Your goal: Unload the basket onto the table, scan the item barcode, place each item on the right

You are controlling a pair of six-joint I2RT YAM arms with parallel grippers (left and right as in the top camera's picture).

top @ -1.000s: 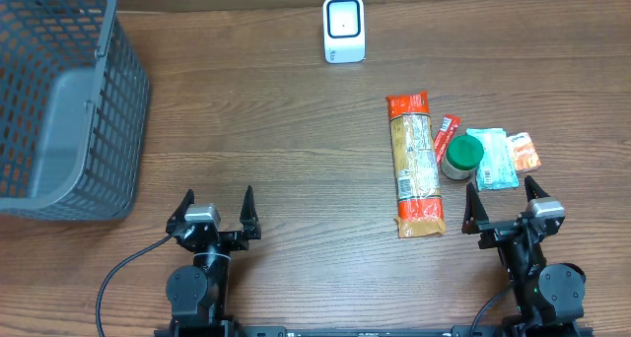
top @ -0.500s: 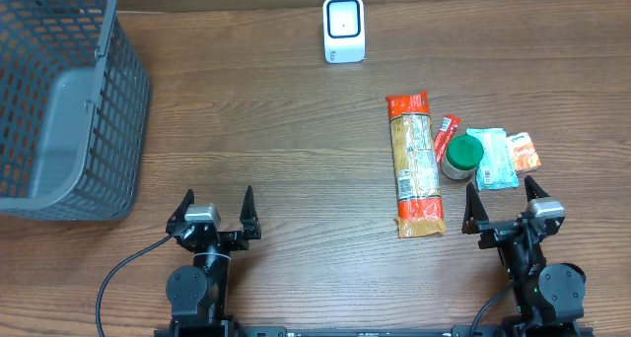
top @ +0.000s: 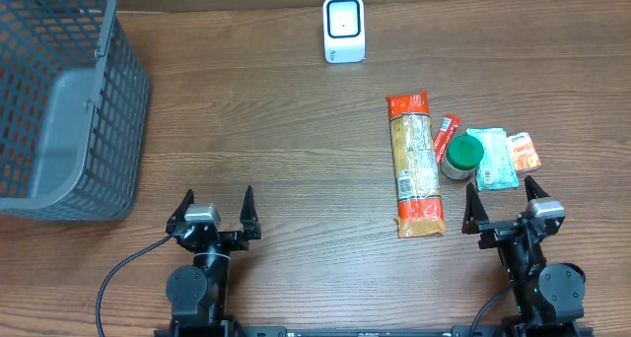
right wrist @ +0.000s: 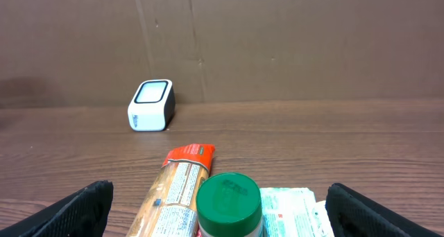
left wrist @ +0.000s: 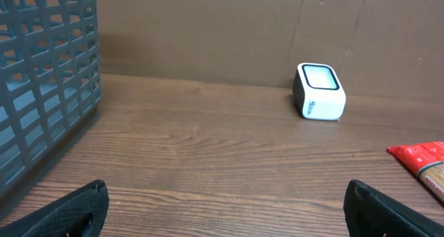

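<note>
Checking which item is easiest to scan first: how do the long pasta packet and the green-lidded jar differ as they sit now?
The pasta packet lies flat and long, with red ends and a white label facing up. The green-lidded jar stands upright, short and round. The packet also reaches farther toward the scanner than the jar does. Both sit unheld, just ahead of the open right gripper.

The left claw (left wrist: 225, 211) stands wide open, its two dark fingertips (left wrist: 75, 211) showing only at the bottom corners, low over the brown wooden desk (left wrist: 208, 150) and holding nothing. A grey mesh basket (left wrist: 38, 91) rises along the desk's left side. A small white scanner (left wrist: 319, 91) with a pale window on top sits near the far edge, close to a brown wall (left wrist: 208, 29). The end of a red packet (left wrist: 423, 161) pokes in from the right.
</note>
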